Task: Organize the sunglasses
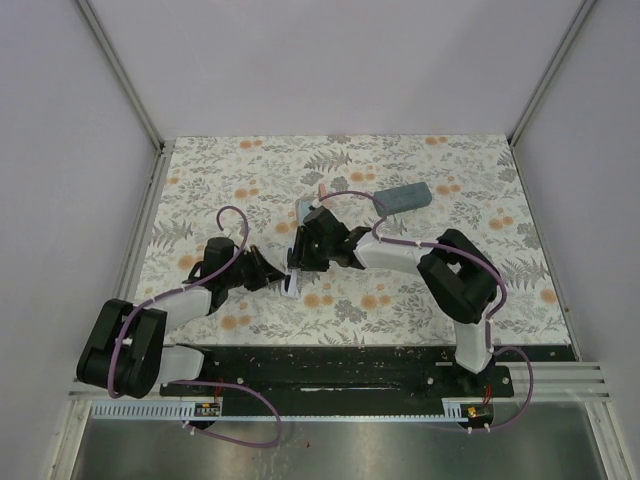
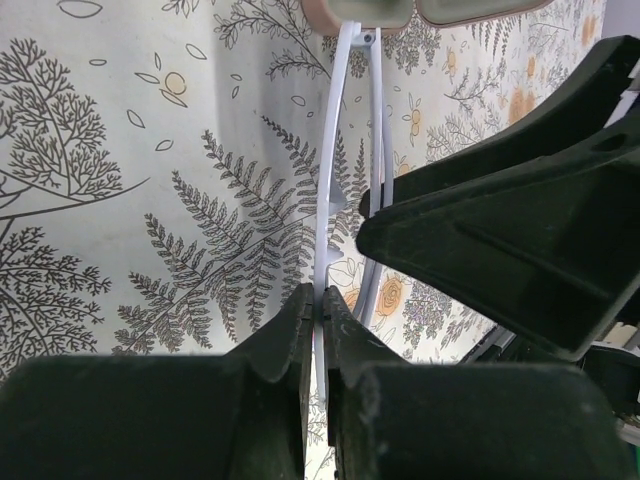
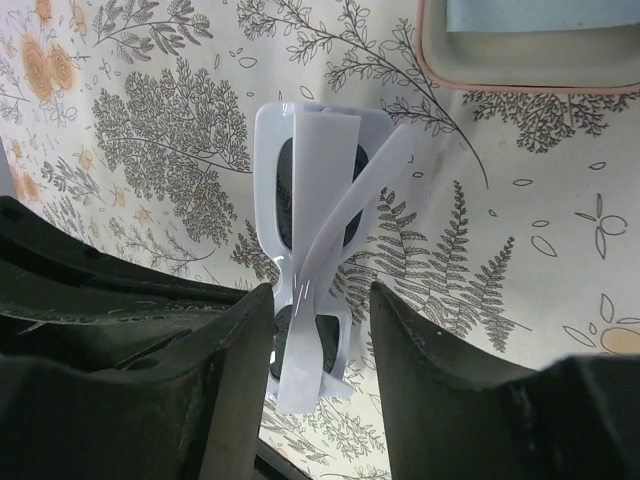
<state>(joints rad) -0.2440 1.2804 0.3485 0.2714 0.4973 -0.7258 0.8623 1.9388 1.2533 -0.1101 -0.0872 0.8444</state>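
- Floral-print counter [image 1: 450, 170] fills the enclosure between white walls.
- Whitish sunglasses [image 3: 315, 215], temples crossed over the dark lenses, sit mid-counter where the two robot arms meet, near a pink case [image 3: 520, 75].
- Left tool [image 2: 318, 310] is pinched tight on the frame's thin edge.
- Right tool [image 3: 320, 295] straddles the frame, jaws parted.

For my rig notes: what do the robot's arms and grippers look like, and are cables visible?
Both arms, left arm and right arm, have white links and bulky black joint housings. A thin purple cable loops along each. The gripper fingers are matt black, thick and tapered.
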